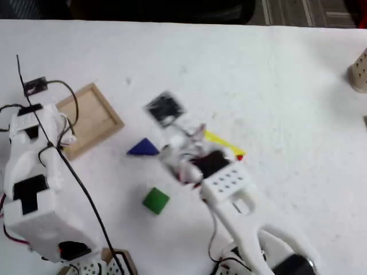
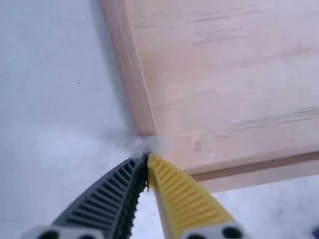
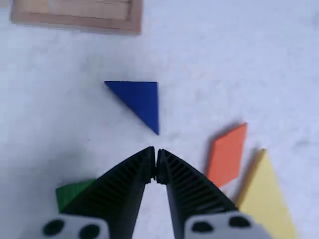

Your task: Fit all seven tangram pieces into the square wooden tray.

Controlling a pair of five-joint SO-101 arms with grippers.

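High view puts the wooden tray (image 1: 100, 112) at ten o'clock from the blue triangle (image 1: 143, 148), with the left claw (image 2: 147, 160) and right claw (image 3: 155, 155) both pressed together and empty, so a descent now would likely shove the triangle instead of gripping it.

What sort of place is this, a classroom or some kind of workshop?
Most likely a small robotics lab or test bench. A white arm stands beside a wooden tray, and a second arm is over coloured puzzle pieces such as a blue triangle, all on a white table.
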